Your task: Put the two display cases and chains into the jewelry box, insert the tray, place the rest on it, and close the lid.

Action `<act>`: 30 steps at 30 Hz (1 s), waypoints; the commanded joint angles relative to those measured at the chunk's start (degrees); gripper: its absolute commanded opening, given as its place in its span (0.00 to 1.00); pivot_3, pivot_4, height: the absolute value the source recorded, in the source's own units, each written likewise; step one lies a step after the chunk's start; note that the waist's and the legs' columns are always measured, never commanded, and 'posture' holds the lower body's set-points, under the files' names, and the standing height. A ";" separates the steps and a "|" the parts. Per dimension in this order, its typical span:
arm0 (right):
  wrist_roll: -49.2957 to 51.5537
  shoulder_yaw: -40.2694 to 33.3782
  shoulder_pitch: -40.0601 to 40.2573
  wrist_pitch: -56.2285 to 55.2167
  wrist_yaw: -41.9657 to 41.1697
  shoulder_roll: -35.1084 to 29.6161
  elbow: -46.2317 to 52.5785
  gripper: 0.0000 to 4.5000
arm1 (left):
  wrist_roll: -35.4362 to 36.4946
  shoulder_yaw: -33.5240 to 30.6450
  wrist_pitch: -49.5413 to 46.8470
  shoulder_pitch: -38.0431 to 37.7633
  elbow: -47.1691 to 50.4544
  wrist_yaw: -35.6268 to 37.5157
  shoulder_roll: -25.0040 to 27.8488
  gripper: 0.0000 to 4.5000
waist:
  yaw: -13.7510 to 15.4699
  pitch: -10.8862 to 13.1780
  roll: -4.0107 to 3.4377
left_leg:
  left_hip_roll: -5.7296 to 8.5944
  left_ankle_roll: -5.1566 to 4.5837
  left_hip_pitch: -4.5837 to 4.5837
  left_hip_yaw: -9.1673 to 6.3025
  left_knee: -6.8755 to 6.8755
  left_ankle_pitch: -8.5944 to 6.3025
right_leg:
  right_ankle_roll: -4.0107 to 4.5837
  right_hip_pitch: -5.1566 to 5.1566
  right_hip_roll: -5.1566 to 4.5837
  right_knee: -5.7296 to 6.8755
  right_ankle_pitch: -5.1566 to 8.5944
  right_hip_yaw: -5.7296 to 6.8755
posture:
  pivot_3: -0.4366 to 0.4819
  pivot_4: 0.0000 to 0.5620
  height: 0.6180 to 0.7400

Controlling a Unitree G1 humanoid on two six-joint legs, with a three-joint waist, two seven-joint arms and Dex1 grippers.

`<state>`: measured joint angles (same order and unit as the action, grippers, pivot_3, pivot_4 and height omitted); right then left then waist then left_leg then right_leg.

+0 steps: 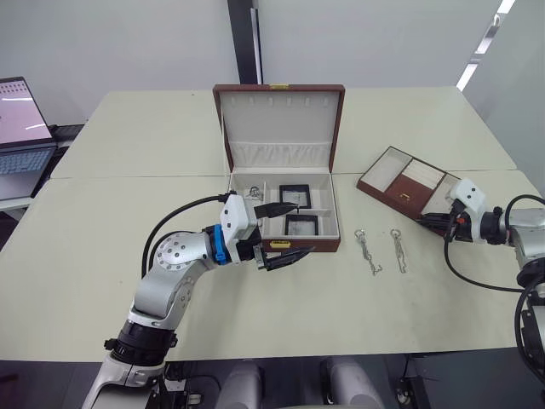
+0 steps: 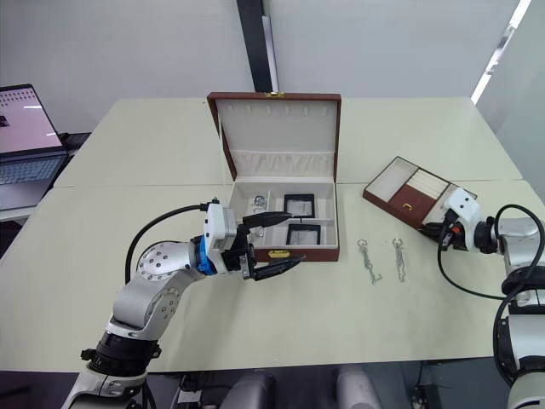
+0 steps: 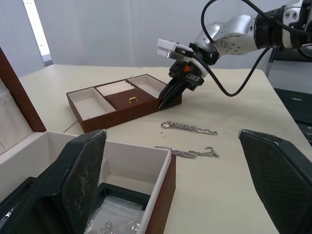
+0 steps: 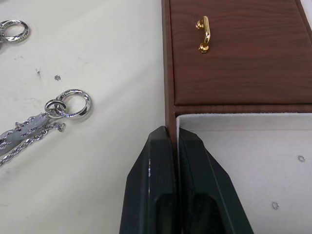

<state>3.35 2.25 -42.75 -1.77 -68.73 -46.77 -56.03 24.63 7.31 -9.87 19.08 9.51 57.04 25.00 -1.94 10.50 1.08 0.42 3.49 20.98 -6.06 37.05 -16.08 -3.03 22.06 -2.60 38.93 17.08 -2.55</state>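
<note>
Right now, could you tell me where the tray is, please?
The tray sits on the table to the right of the open box, just beyond two chains, with the right gripper shut on its wall.

I see pale cream tables (image 1: 102, 256) pushed together, their seams crossing mid-frame. Behind them stands a plain grey-white wall (image 1: 128, 43) with a dark vertical post (image 1: 243, 43) at top centre. An open laptop (image 1: 19, 128) sits at the left edge; a bright light strip (image 1: 481, 51) slants across the upper right.
</note>
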 commanded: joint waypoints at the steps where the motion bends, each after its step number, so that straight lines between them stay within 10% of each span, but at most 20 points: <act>1: 1.43 -2.59 -0.72 0.31 -0.44 -1.34 1.63 0.01 | -0.20 -0.02 0.99 0.99 0.93 0.17 -0.36 1.00 | 0.00 0.00 0.00 | 0.00 0.00 0.00 0.00 0.00 0.00 | 0.00 0.00 0.00 0.00 0.00 0.00 | 0.48 0.27 1.00; 9: 4.59 -6.36 5.35 4.26 -2.75 -6.07 12.87 0.01 | -0.59 -1.13 1.98 0.90 0.29 -0.44 -0.37 1.00 | 0.08 0.01 -0.02 | 0.01 0.00 0.02 -0.01 0.00 0.00 | 0.00 0.00 -0.01 0.00 0.00 0.00 | 0.48 0.27 1.00; 21: 18.24 -16.97 31.15 27.35 -4.44 -15.09 62.41 0.01 | -0.22 -5.25 2.96 -3.79 2.55 -3.53 0.90 1.00 | -0.07 -0.04 -0.15 | -0.03 -0.01 -0.03 -0.02 -0.01 -0.01 | -0.01 -0.01 0.03 0.04 0.00 -0.01 | 0.48 0.27 1.00; 30: 26.56 -12.01 25.74 38.12 -4.42 -15.00 76.04 0.01 | 1.36 -11.28 1.87 -15.53 11.53 -9.96 1.43 1.00 | 0.12 -0.01 -0.10 | -0.04 -0.02 -0.01 -0.07 -0.01 -0.01 | -0.01 -0.04 0.03 -0.02 0.00 0.03 | 0.48 0.27 1.00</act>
<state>28.06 -9.53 -14.96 35.78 -73.09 -61.34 17.62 25.06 -2.43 -8.40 4.17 17.49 48.43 26.26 -1.83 10.49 0.98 0.38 3.47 20.97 -6.12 37.05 -16.09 -3.05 22.02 -2.57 38.90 17.08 -2.53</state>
